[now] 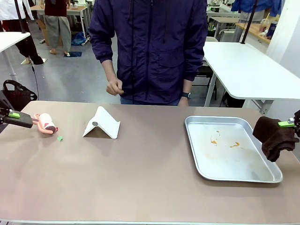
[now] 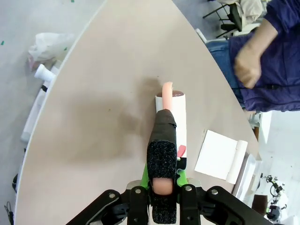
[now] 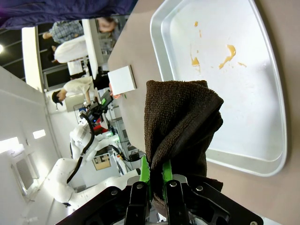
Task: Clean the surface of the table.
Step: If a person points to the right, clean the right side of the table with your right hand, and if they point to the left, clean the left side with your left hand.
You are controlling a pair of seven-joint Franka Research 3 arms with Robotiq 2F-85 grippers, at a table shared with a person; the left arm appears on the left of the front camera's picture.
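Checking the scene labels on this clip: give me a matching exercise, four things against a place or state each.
Things:
1. lint roller
2. cloth
3. tray
4. white stand

Places or states:
A. held in the right gripper
B. orange smears inside
C. held in the left gripper
D. standing free on the table

Pairs: 1-C, 2-A, 3-B, 4-D
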